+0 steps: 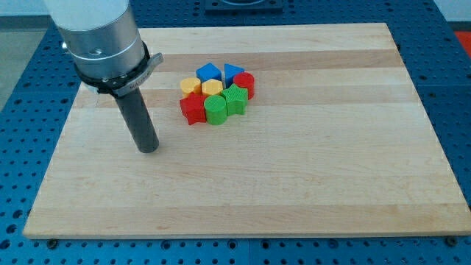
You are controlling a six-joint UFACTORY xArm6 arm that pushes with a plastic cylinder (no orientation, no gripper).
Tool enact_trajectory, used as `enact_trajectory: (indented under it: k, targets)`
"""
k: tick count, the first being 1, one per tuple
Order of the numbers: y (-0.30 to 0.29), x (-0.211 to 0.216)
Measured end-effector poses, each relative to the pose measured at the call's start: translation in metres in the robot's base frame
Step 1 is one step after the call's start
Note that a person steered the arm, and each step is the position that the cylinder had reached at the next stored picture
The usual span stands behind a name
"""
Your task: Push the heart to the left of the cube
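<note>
Pale wooden tabletop [309,177] over a blue perforated base [22,88]. Near the view's top centre, a tight cluster of eight small plastic blocks, all touching or just beside one another.

At the cluster's top, a blue cube-like block [208,72] with a second blue block [232,72] just to its right; shape of the second unclear. At the right edge, a red round-topped block [245,83]. On the left, a yellow heart-like block [190,85]. In the middle, just below the blue cube-like block, a yellow hexagonal block [213,88]. Along the bottom, a red block [193,109], a green ribbed cylinder [216,110] and a green block [235,99].

Down on the tabletop at the view's left, my tip [149,149]: well apart from the cluster, left of and lower than the red block, touching no block. As end effector, only a plain dark rod below the grey arm housing [99,37]; nothing to open or close, nothing held.
</note>
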State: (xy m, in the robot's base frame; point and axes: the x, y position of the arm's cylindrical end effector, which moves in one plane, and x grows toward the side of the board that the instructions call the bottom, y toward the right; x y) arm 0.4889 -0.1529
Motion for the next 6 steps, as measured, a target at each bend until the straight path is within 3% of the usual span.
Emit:
enact_trajectory:
  k: [6]
  targets:
    - [0.012,-0.029]
